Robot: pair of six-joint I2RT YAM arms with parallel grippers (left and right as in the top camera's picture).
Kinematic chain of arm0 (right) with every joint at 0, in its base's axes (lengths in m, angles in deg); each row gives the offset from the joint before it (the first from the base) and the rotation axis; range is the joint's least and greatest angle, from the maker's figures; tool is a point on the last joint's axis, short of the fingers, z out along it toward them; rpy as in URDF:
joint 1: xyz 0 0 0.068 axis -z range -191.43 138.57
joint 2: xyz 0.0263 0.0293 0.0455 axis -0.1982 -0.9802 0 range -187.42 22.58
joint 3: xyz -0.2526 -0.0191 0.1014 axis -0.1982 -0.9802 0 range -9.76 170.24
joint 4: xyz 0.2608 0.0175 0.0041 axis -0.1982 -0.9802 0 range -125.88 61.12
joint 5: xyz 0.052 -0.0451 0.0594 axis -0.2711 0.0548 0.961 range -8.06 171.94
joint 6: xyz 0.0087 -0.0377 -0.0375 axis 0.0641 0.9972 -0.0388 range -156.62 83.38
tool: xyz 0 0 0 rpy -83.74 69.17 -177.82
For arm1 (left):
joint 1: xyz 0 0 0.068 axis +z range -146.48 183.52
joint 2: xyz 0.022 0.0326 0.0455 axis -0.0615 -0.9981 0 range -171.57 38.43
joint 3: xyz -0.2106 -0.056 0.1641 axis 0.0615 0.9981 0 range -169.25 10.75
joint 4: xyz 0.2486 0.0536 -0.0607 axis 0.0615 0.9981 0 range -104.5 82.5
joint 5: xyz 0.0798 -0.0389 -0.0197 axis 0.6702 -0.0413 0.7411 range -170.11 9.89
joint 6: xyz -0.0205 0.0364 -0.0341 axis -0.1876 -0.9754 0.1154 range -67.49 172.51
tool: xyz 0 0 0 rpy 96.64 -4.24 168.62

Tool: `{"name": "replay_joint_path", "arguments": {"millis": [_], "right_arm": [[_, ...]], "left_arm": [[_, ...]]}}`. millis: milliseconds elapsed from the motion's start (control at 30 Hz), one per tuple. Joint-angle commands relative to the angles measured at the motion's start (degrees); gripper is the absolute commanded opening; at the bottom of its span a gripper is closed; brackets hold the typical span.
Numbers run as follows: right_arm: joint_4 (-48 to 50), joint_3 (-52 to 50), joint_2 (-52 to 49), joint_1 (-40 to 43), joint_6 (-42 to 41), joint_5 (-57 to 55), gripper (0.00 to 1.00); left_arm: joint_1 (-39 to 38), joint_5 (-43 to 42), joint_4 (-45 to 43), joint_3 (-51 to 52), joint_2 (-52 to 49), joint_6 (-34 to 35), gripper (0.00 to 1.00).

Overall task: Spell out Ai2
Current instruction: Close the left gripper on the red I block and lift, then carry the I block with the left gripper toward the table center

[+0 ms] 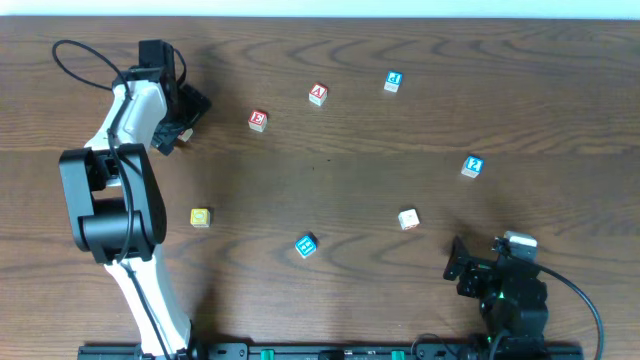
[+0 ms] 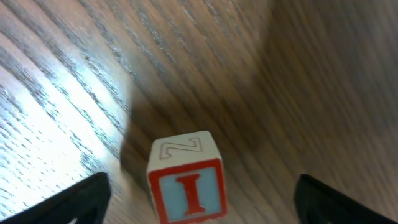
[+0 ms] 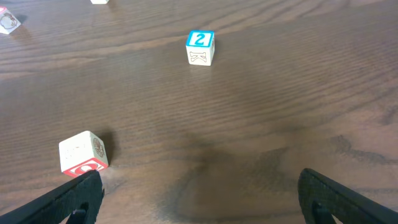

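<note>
- The left gripper [image 2: 202,190] is reaching out over the far left part of the dark brown wooden table [image 1: 400,140].
- Its two black fingers [image 2: 68,202] are standing wide apart, one on each side of a white wooden cube with a red-framed, pale blue face bearing a red "I" [image 2: 186,186]. Neither finger is touching the cube.
- That I cube is sitting on the tabletop, with an outlined "Z" showing on its top face.
- The right gripper [image 3: 199,193] is hovering low at the near right of the table. Its fingers are spread apart and are holding nothing.
- A white cube with a blue-framed "2" [image 3: 200,46] is resting well ahead of the right gripper, on the right side of the table.
- A red-framed cube showing an "A" [image 1: 318,95] is lying at the far centre.
- A white cube with a red lower face [image 3: 83,152] is sitting just beyond the right gripper's left finger.
- Four other cubes are lying apart from one another: red-faced [image 1: 258,120], blue-faced at the far side [image 1: 393,82], yellow [image 1: 200,217], and blue-faced at the near centre [image 1: 306,245]. Their characters are too small to confirm.
</note>
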Motion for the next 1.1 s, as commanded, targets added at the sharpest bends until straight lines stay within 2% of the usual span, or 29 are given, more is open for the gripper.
{"name": "replay_joint_path", "arguments": {"millis": [0,200,600,733,900,1067], "right_arm": [[-0.1,-0.2,0.3,0.3,0.8,0.2,0.99],[-0.1,-0.2,0.3,0.3,0.8,0.2,0.99],[-0.1,-0.2,0.3,0.3,0.8,0.2,0.99],[-0.1,-0.2,0.3,0.3,0.8,0.2,0.99],[-0.1,-0.2,0.3,0.3,0.8,0.2,0.99],[-0.1,-0.2,0.3,0.3,0.8,0.2,0.99]], "left_arm": [[0.6,1.2,-0.1,1.7,-1.0,0.7,0.87],[0.6,1.1,-0.7,1.8,-1.0,0.9,0.66],[0.6,1.1,-0.8,1.8,-1.0,0.9,0.46],[0.6,1.1,-0.8,1.8,-1.0,0.9,0.40],[0.6,1.2,-0.8,1.8,-1.0,0.6,0.36],[0.6,1.1,-0.6,1.8,-1.0,-3.3,0.34]]}}
